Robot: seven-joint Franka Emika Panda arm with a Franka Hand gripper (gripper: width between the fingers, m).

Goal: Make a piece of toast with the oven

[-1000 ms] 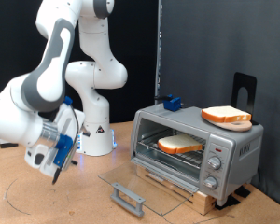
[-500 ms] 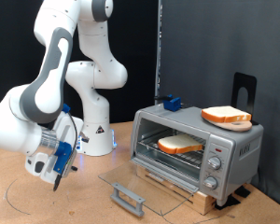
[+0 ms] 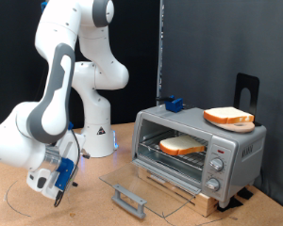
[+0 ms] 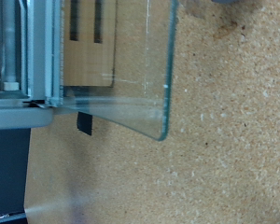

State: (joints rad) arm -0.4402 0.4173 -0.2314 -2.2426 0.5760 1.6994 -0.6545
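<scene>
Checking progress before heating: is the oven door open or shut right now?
Open. The oven has its glass door folded down flat, grey handle outermost, and the piece of toast lies exposed on the rack.

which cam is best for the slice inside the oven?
Exterior view. The piece of toast lies on the rack inside the oven, seen through the open front. The wrist view shows only the dropped glass door and the oven's base edge, no bread.

The piece of toast (image 3: pixel 182 146) is set inside the oven (image 3: pixel 199 145), lower right of the exterior view; a second slice (image 3: pixel 228 117) is laid on top.
</scene>
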